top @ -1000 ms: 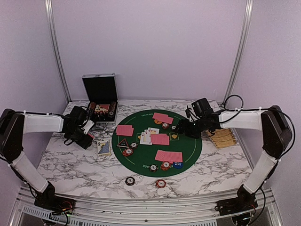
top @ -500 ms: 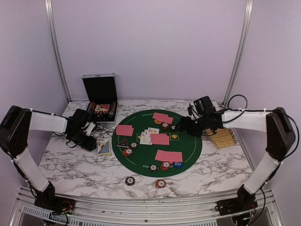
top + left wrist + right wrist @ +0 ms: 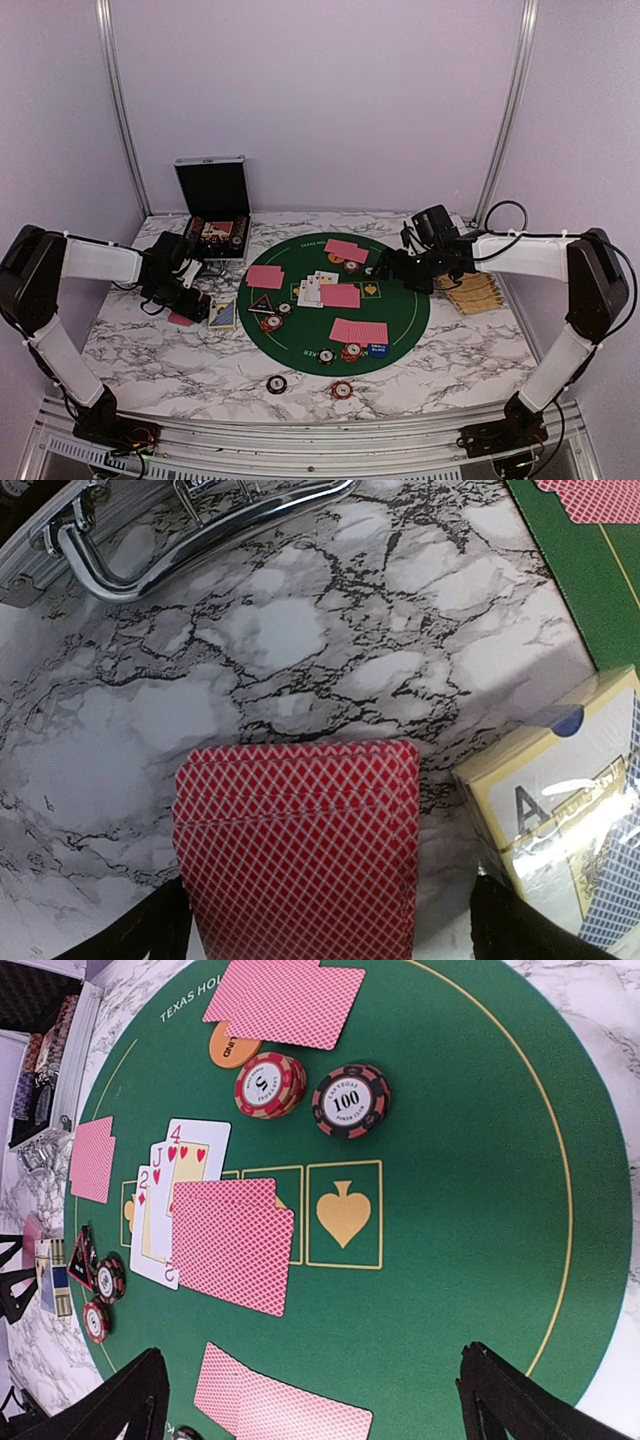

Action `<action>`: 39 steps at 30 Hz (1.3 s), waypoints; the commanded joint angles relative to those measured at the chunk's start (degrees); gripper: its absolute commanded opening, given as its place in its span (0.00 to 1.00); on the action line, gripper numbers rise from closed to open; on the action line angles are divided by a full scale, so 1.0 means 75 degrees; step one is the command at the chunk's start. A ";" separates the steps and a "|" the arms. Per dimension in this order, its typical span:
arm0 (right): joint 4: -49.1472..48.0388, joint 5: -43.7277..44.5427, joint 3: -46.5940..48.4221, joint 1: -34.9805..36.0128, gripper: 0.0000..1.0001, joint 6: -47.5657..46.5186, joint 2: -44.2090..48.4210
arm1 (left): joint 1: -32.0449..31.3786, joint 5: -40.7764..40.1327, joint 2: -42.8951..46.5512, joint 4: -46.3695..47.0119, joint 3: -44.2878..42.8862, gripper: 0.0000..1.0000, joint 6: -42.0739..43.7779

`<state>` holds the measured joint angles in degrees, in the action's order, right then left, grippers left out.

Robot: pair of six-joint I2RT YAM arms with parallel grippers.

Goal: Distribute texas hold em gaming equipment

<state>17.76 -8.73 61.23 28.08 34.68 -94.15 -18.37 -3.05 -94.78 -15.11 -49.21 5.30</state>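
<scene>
A stack of red-backed playing cards [image 3: 300, 850] lies on the marble between the spread fingers of my left gripper [image 3: 330, 935], which is open; from above the stack [image 3: 183, 319] sits left of the green mat [image 3: 405, 320]. My right gripper [image 3: 315, 1410] hangs open over the mat with nothing in it, near face-down cards [image 3: 232, 1242] and a lower pair [image 3: 280, 1408]. Beyond it stand a red chip [image 3: 270, 1084], a black chip [image 3: 350, 1099] and an orange disc [image 3: 228, 1048]. Face-up cards [image 3: 175, 1190] lie at the mat's centre.
A boxed deck [image 3: 570, 810] lies just right of the left gripper. The open black case [image 3: 213, 200] stands at the back left, its handle [image 3: 180, 540] close by. A straw basket [image 3: 475, 293] lies right of the mat. Two chips [image 3: 276, 384] [image 3: 342, 390] sit near the front edge.
My left gripper has opened and let the red-backed stack down onto the marble. The right gripper has opened wider and stayed over the mat.
</scene>
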 commanded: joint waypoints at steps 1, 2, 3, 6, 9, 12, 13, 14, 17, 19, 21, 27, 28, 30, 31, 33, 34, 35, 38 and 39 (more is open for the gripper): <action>0.0152 0.0217 0.0270 0.0070 0.99 -0.0018 0.0338 | 0.0012 0.0136 0.0321 -0.0268 0.0137 0.99 0.0101; 0.0160 0.0245 0.0289 0.0069 0.99 -0.0012 0.0348 | 0.0018 0.0153 0.0356 -0.0325 0.0104 0.99 0.0143; 0.0173 0.0274 0.0304 0.0076 0.99 -0.0014 0.0355 | 0.0030 0.0176 0.0392 -0.0396 0.0071 0.99 0.0179; 0.0224 0.0427 0.0330 0.0067 0.99 -0.0051 0.0428 | 0.0135 0.0287 0.0531 -0.0627 -0.0094 0.99 0.0347; 0.0212 0.0586 0.0273 0.0017 0.99 -0.0126 0.0566 | 0.0283 0.0297 0.0727 -0.0766 -0.0322 0.99 0.0529; 0.0112 0.0789 0.0101 -0.0147 0.99 -0.0213 0.0793 | 0.0486 0.0371 0.1012 -0.0809 -0.0654 0.99 0.0673; 0.0044 0.0874 0.0013 -0.0216 0.99 -0.0246 0.0883 | 0.0561 0.0544 0.1087 -0.0811 -0.0748 0.99 0.0737; -0.0032 0.1023 -0.0082 -0.0316 0.99 -0.0279 0.0996 | 0.0668 0.0677 0.1139 -0.0778 -0.0812 0.99 0.0786; -0.0319 0.1607 -0.0463 -0.0692 0.99 -0.0311 0.1417 | 0.1034 0.0955 0.1245 -0.0281 -0.0846 0.99 0.0807; -0.0378 0.2683 -0.0705 -0.0860 0.99 -0.0299 0.1746 | 0.1342 0.1216 0.1388 0.0467 -0.0640 0.99 0.0663; -0.0660 0.3973 -0.1140 -0.0931 0.99 -0.0522 0.2134 | 0.1704 0.1389 0.1563 0.1378 -0.0287 0.99 0.0468; -0.4136 0.7139 -0.3579 -0.0949 0.99 -0.2518 0.3369 | 0.2206 0.1606 0.1456 0.3906 0.0661 0.99 0.0173; -0.4627 0.7554 -0.3919 -0.0962 0.99 -0.2698 0.3451 | 0.2239 0.1504 0.1361 0.4179 0.0788 0.99 0.0106; -0.5676 0.8051 -0.4614 -0.1121 0.99 -0.3061 0.3498 | 0.2325 0.1288 0.1155 0.4885 0.1145 0.99 -0.0114; -0.6281 0.8062 -0.4914 -0.1230 0.99 -0.3275 0.3492 | 0.2350 0.1233 0.1095 0.5252 0.1358 0.99 -0.0174; -0.7451 0.7920 -0.5464 -0.1455 0.99 -0.3599 0.3362 | 0.2348 0.1202 0.1049 0.6054 0.1810 0.99 -0.0233; -0.8067 0.7840 -0.5728 -0.1557 0.99 -0.3668 0.3268 | 0.2345 0.1187 0.1074 0.6506 0.2046 0.99 -0.0237; -0.8647 0.7748 -0.5977 -0.1652 0.99 -0.3798 0.3170 | 0.2346 0.1105 0.1088 0.6889 0.2237 0.99 -0.0253; -1.0809 0.7567 -0.6695 -0.1845 0.99 -0.4337 0.2674 | 0.2359 0.0879 0.1096 0.7931 0.2729 0.99 -0.0310; -1.1607 0.7572 -0.6886 -0.1865 0.99 -0.4570 0.2408 | 0.2371 0.0882 0.1079 0.8311 0.2885 0.99 -0.0314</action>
<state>-40.47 46.94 13.82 15.64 8.32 -71.42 -1.06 5.48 -86.35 30.28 -30.89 4.23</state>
